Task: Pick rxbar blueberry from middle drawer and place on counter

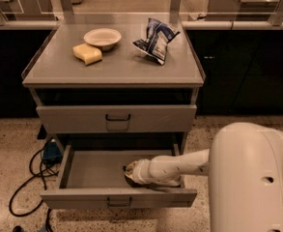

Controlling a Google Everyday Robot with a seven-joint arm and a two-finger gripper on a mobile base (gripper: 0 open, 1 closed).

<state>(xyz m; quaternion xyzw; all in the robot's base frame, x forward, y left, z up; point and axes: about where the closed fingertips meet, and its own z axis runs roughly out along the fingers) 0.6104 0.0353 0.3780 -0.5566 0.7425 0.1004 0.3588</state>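
One bowl [102, 36], one bag [155, 40], one tool [130, 172] in drawer [83, 197]

Matt grey metal counter [117, 69], smooth cream plastic arm [179, 166], jaws inside matt middle drawer [92, 170]

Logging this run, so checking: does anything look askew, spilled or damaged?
Nothing is spilled or broken. Only the crumpled blue and white chip bag lies slumped on the flat grey counter. The gripper is down inside the open grey metal drawer.
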